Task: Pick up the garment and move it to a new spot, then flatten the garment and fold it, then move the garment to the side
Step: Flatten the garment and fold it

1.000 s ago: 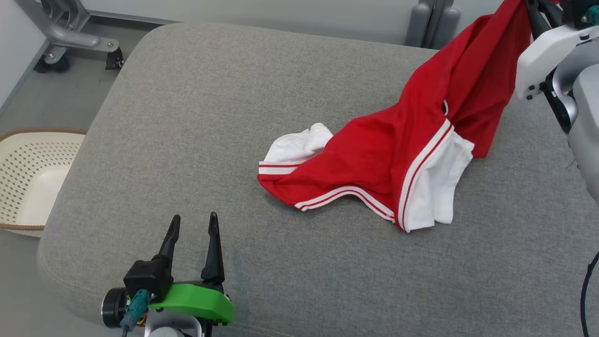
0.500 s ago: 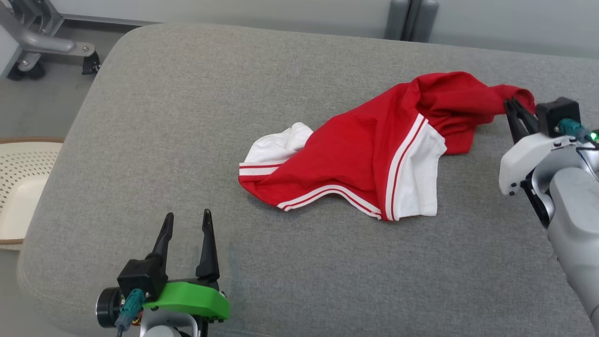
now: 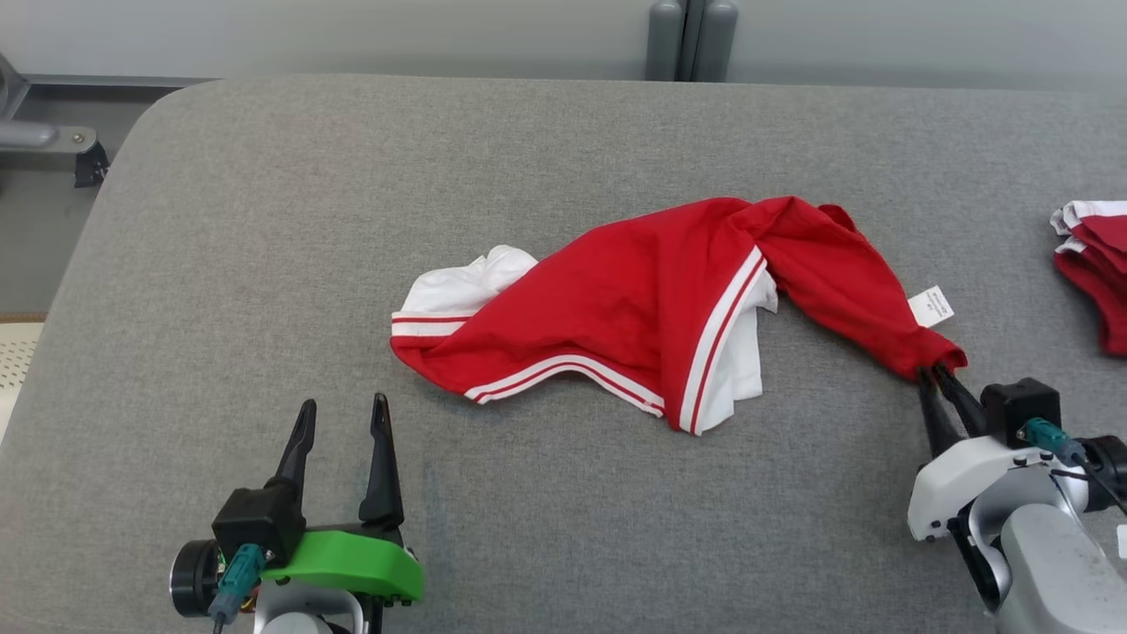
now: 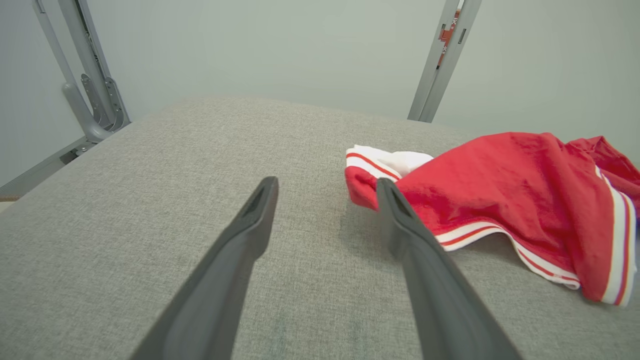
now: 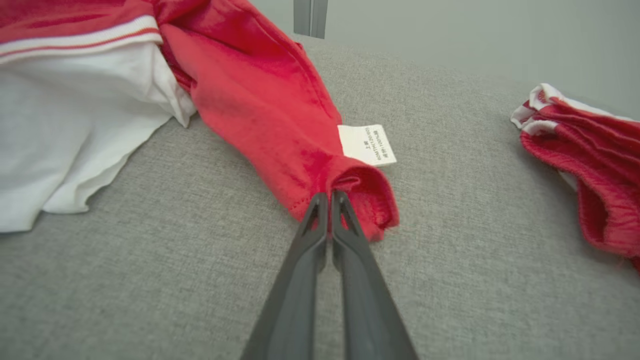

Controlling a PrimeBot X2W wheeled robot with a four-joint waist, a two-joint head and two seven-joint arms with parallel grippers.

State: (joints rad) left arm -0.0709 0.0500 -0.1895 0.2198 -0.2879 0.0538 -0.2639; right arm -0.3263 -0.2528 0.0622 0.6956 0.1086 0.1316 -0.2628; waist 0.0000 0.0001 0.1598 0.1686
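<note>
The garment (image 3: 616,308) is a red shirt with white sleeves and striped trim. It lies crumpled on the grey padded surface (image 3: 264,220), drawn out to the right into a narrow red tail with a white label (image 3: 931,305). My right gripper (image 3: 931,374) is low at the right, its fingers pressed together on the tip of that tail (image 5: 350,185), seen close in the right wrist view (image 5: 329,196). My left gripper (image 3: 342,409) stands open at the near left and holds nothing. In the left wrist view the garment (image 4: 500,190) lies just right of my left gripper (image 4: 325,187).
Another red and white garment (image 3: 1096,264) lies bunched at the surface's far right edge, also in the right wrist view (image 5: 590,165). A sliver of a pale basket (image 3: 11,361) shows past the left edge. Grey metal posts (image 3: 691,40) stand behind the surface.
The head camera has turned. My right gripper came down from high at the back right, and the garment's end it held aloft now lies on the surface, pulled right and nearer. The left gripper moved slightly to the right.
</note>
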